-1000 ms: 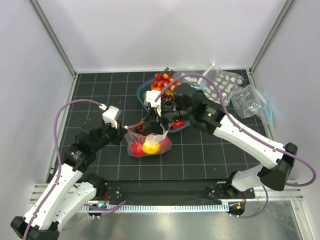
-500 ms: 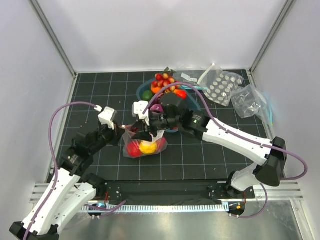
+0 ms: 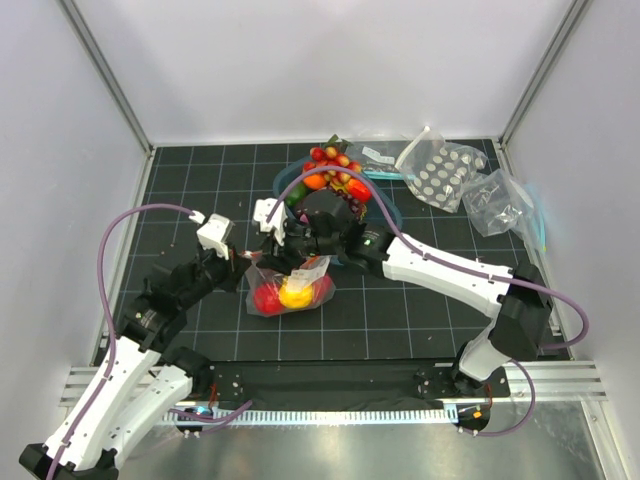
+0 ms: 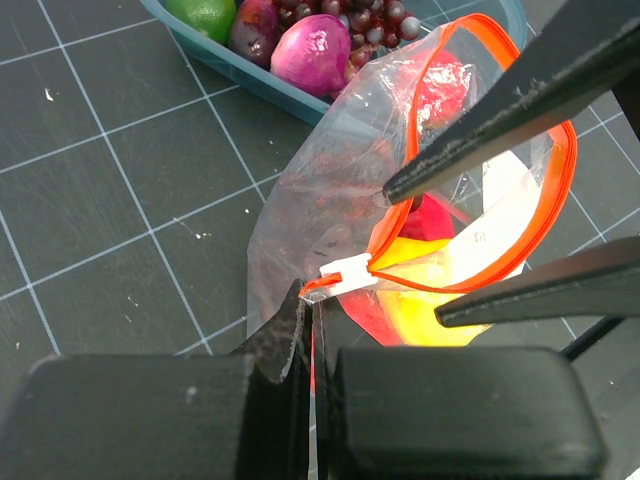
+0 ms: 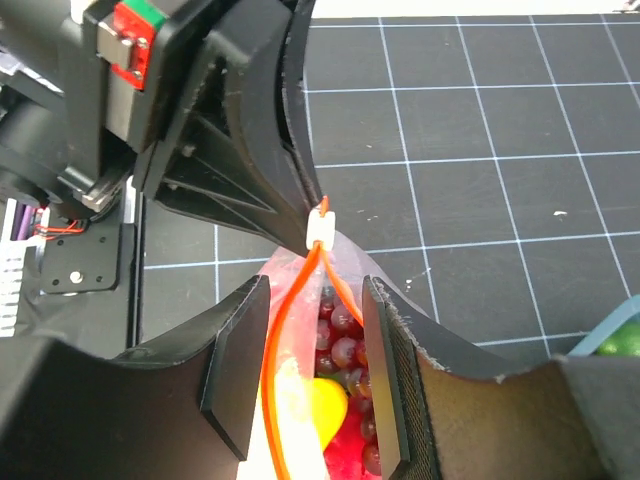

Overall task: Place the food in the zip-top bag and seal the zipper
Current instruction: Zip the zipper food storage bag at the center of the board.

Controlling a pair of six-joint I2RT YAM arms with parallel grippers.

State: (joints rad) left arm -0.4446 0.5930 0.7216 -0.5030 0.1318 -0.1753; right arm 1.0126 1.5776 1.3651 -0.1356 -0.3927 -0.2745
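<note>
The zip-top bag [image 3: 292, 291] lies on the mat holding red and yellow food [image 3: 283, 295] and dark grapes [image 5: 345, 330]. My left gripper [image 3: 246, 261] is shut on the end of the orange-red zipper [image 4: 312, 288], just behind the white slider [image 4: 346, 274]. My right gripper [image 3: 280, 250] is open. Its jaws straddle the bag's mouth close to the slider [image 5: 321, 232], with both zipper strips [image 5: 272, 350] between them, still apart. The right fingers [image 4: 470, 130] show in the left wrist view on either side of the open mouth.
A teal bowl [image 3: 283, 179] behind the bag holds more toy food [image 3: 333, 165], among it a lime [image 4: 205, 12] and a purple onion [image 4: 310, 55]. A pouch of white discs [image 3: 440, 172] and another clear pouch [image 3: 505, 205] lie at the back right.
My right gripper has moved left along the bag's mouth to just beside my left gripper. The bag shifted slightly left. My left gripper keeps its hold.
</note>
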